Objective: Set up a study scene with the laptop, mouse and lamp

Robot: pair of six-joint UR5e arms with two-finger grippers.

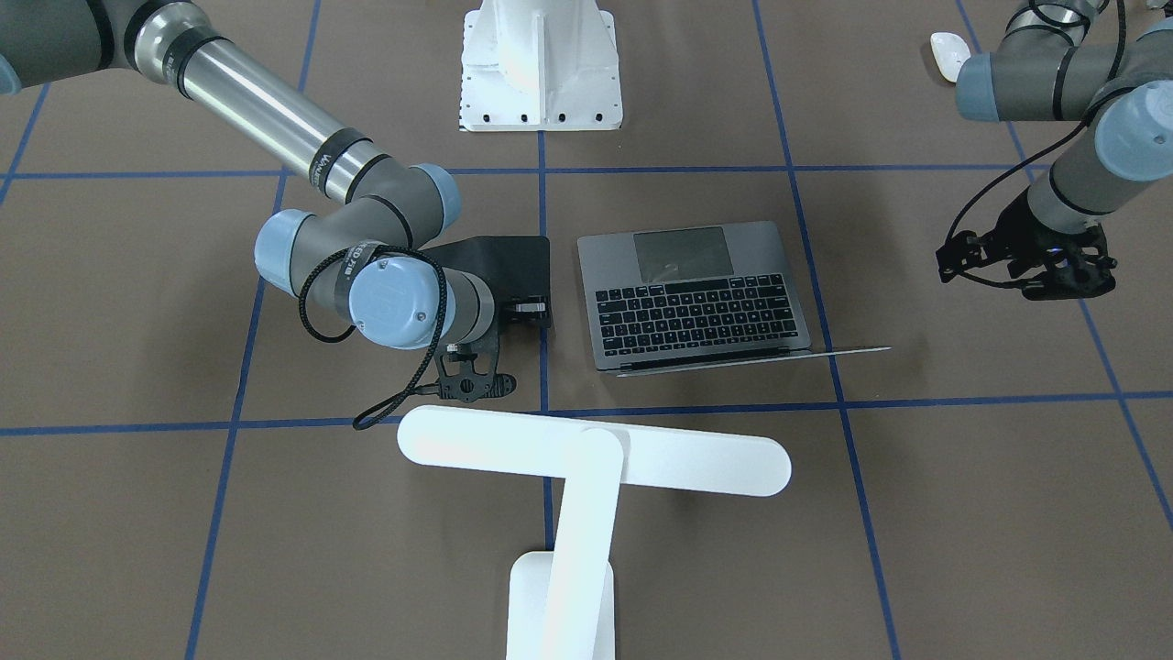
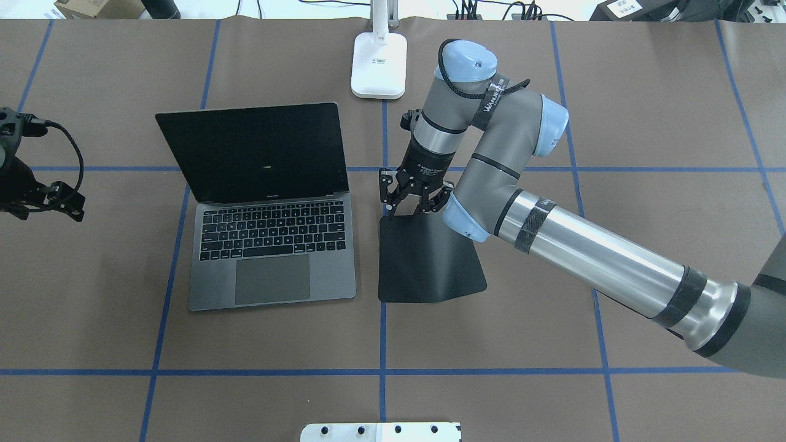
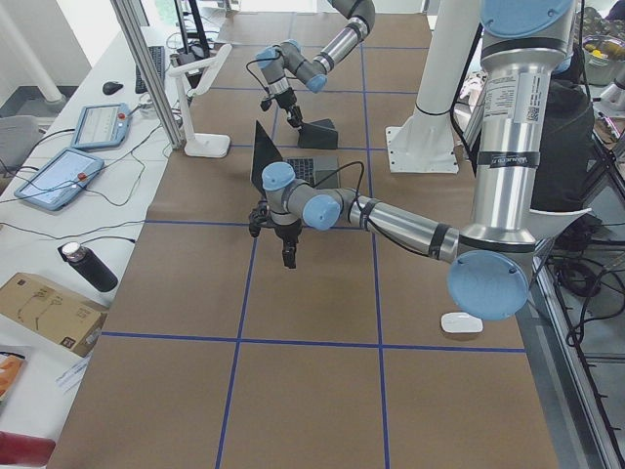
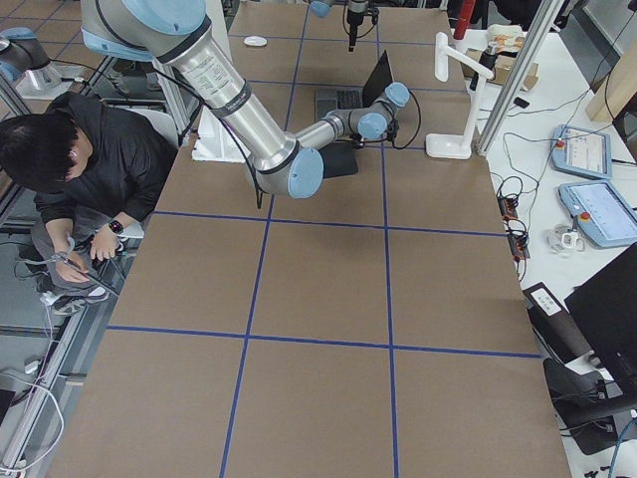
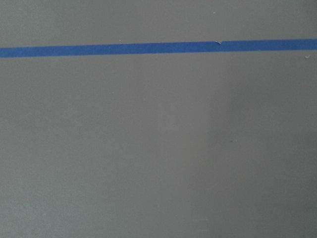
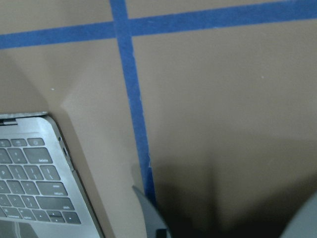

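laptop (image 2: 270, 245) open on the desk (image 2: 614, 92), lamp (image 1: 586, 449) standing behind it: done, i judge. the mouse (image 1: 948, 53) is yet to be placed; it lies on my left by my own edge, well apart from both tools. my right tool (image 2: 406, 212) hangs partly open, empty, over the black mat's (image 2: 424, 264) far edge. of my left tool (image 1: 1026, 266) i cannot tell how open.

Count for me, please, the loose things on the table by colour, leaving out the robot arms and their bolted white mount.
White: 2, the lamp and the mouse
Dark grey: 1, the laptop
Black: 1, the mat
Total: 4
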